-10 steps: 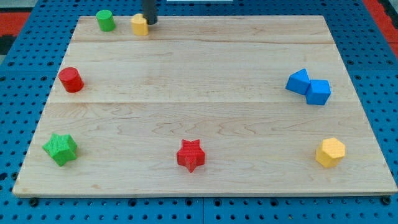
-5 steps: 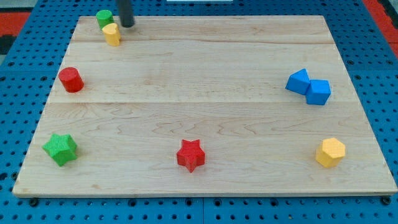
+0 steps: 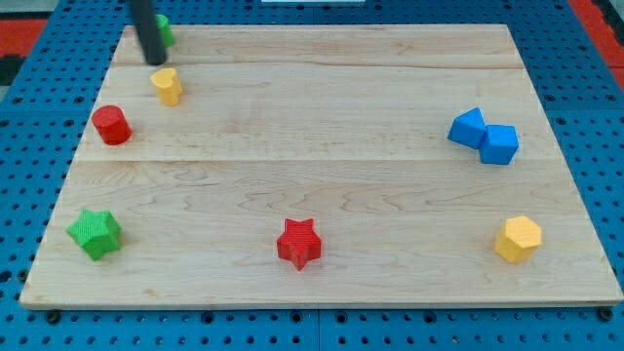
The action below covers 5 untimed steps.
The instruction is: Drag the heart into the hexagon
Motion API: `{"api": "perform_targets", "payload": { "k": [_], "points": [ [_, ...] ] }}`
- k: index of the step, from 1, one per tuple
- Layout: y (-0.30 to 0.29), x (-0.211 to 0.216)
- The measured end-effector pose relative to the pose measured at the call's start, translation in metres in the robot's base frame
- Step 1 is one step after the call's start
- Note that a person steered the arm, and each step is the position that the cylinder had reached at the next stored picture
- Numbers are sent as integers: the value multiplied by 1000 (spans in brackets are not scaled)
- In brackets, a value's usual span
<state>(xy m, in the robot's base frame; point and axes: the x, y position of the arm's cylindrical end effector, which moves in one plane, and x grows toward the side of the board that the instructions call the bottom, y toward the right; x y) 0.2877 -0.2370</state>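
A small yellow heart block (image 3: pixel 168 85) lies near the board's top left. My tip (image 3: pixel 155 60) is just above and to the left of it, close to it or touching it. A yellow hexagon block (image 3: pixel 517 239) sits far away at the bottom right. The rod hides part of a green block (image 3: pixel 165 29) at the top left corner.
A red cylinder (image 3: pixel 112 125) is left of the heart. A green star (image 3: pixel 95 234) is at the bottom left and a red star (image 3: pixel 299 243) at the bottom middle. Two blue blocks (image 3: pixel 484 136) touch each other at the right. The wooden board (image 3: pixel 322 156) lies on blue pegboard.
My tip has moved left and down along the top edge. The yellow heart has slid left and down, away from the green block.
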Motion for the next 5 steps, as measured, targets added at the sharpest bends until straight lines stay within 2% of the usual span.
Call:
{"api": "perform_targets", "payload": {
  "k": [1, 2, 3, 4, 5],
  "points": [
    [44, 39],
    [144, 39],
    [199, 62],
    [221, 34],
    [245, 64]
  ]
}}
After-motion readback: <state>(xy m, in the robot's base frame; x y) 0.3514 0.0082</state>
